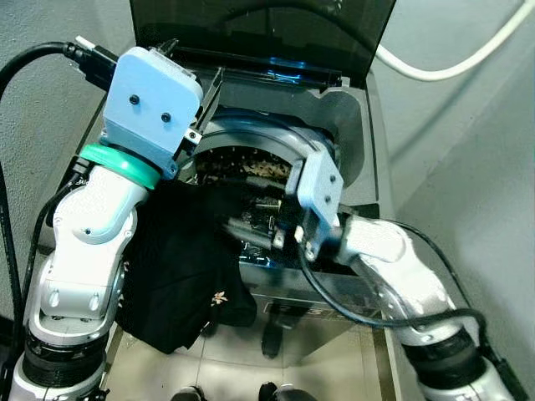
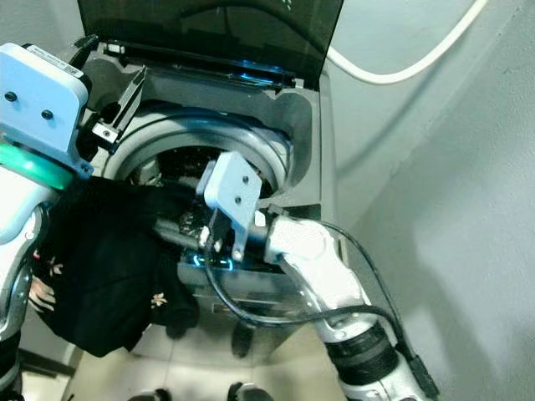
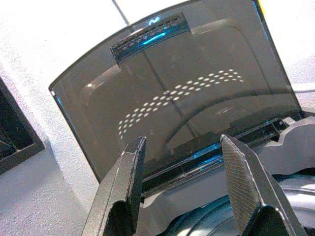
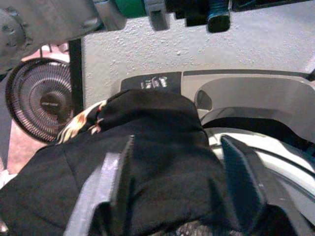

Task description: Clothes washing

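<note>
draped over the front rim of the washing machine (image 1: 355, 134), half in the drum and half hanging down its front panel, lies a black garment (image 1: 180, 267) with small pale flower prints. it looks soft and limp, light enough for one arm, likely to sag, stretch and trail rather than lift as one piece; the best hold seems to be the thick bunched fold at the rim, not the loose hanging hem. the right gripper (image 4: 174, 187) sits at that fold, its fingers spread to either side of the cloth, not yet clamped on it as far as i can judge. the left gripper (image 3: 182, 182) is raised above the back of the machine, spread wide with nothing between the fingers, facing the open smoked lid (image 3: 192, 98). inside the drum (image 2: 180, 163) some patterned laundry already lies. beyond the machine's left side stands a fan (image 4: 37, 101); a white hose (image 1: 451, 63) runs along the wall behind. the left forearm, crossing above the garment, and the rim itself could catch trailing cloth.
</note>
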Available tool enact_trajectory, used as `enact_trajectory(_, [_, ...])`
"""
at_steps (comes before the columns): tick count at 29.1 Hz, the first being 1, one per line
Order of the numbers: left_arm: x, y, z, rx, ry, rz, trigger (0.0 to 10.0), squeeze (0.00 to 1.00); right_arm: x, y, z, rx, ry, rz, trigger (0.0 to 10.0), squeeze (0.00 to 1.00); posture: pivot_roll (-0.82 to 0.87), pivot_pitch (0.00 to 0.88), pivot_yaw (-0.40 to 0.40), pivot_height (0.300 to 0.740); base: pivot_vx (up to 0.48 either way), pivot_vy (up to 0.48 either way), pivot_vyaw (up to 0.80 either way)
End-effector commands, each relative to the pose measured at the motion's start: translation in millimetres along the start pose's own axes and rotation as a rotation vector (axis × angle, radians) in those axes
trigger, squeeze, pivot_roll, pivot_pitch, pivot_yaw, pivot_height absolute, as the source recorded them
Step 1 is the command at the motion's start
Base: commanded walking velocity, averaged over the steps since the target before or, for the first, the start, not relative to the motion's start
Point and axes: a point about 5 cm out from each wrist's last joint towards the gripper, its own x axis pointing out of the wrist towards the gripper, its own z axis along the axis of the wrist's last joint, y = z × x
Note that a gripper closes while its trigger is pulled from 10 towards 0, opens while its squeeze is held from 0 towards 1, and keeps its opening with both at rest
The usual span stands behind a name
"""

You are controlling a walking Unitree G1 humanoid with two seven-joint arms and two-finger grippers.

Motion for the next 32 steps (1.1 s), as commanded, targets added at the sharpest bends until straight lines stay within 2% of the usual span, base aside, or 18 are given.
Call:
enact_trajectory(1, [-1.4,-2.5,-1.2,0.006,0.004,-0.009,10.0,0.0,2.1,7.3,-0.3,0.0,0.003,0.032,10.0,1.0,0.12,0.101,-0.028,0.74,0.0,0.0,0.0])
enact_trajectory(9, [0.0,-2.3,-0.9,0.006,0.0,-0.008,10.0,0.0,11.4,18.2,-9.0,-0.037,0.053,0.078,10.0,1.0,0.12,0.099,-0.027,0.74,0.0,0.0,0.0])
enact_trajectory(10, [2.7,1.2,1.6,0.01,-0.011,0.0,10.0,0.0,14.9,19.9,-15.5,-0.083,0.103,0.085,10.0,0.93,0.12,0.101,-0.03,0.74,0.0,0.0,0.0])
enact_trajectory(11, [5.5,5.3,4.5,0.01,-0.021,0.008,10.0,0.0,16.8,20.9,-19.7,-0.112,0.14,0.096,10.0,0.0,0.12,0.104,-0.032,0.74,0.0,0.0,0.0])
enact_trajectory(16, [9.5,12.6,10.6,-0.001,-0.04,0.021,10.0,0.0,19.4,23.6,-22.5,-0.138,0.176,0.12,10.0,0.0,0.12,0.106,-0.034,0.74,0.0,0.0,0.0])
enact_trajectory(23, [9.4,11.8,10.0,-0.001,-0.039,0.021,10.0,0.0,22.5,24.1,-25.4,-0.167,0.199,0.099,10.0,0.0,0.12,0.111,-0.035,0.74,0.0,0.0,0.0])
enact_trajectory(24, [9.3,10.5,10.2,-0.01,-0.036,0.014,10.0,0.0,23.7,21.8,-27.8,-0.204,0.222,0.068,10.0,0.0,0.12,0.115,-0.035,0.74,0.0,0.0,0.0])
enact_trajectory(26, [8.0,6.5,10.9,-0.103,-0.016,-0.037,10.0,0.0,22.9,18.9,-31.8,-0.271,0.263,0.048,10.0,0.0,0.12,0.117,-0.033,0.74,0.0,0.0,0.0])
enact_trajectory(27, [6.5,4.6,11.2,-0.137,-0.008,-0.065,10.0,0.0,21.9,18.5,-33.0,-0.288,0.275,0.052,10.0,0.0,0.12,0.117,-0.033,0.74,0.0,0.0,0.0])
enact_trajectory(28, [6.5,4.6,11.2,-0.137,-0.008,-0.065,10.0,0.0,21.9,18.5,-33.0,-0.288,0.275,0.052,10.0,0.0,0.12,0.117,-0.033,0.74,0.0,0.0,0.0])
enact_trajectory(29, [4.9,3.6,10.8,-0.161,0.001,-0.076,10.0,0.0,21.2,18.5,-33.5,-0.291,0.279,0.055,4.9,0.0,0.12,0.117,-0.033,0.74,0.0,0.0,0.0])
enact_trajectory(31, [4.9,3.6,10.8,-0.161,0.001,-0.076,10.0,0.0,21.2,18.5,-33.5,-0.291,0.279,0.055,4.9,0.0,0.12,0.117,-0.033,0.74,0.0,0.0,0.0])
enact_trajectory(32, [4.2,3.3,10.3,-0.171,0.006,-0.079,10.0,0.0,21.1,18.5,-34.1,-0.294,0.28,0.055,0.0,0.0,0.12,0.117,-0.033,0.74,0.0,0.0,0.0])
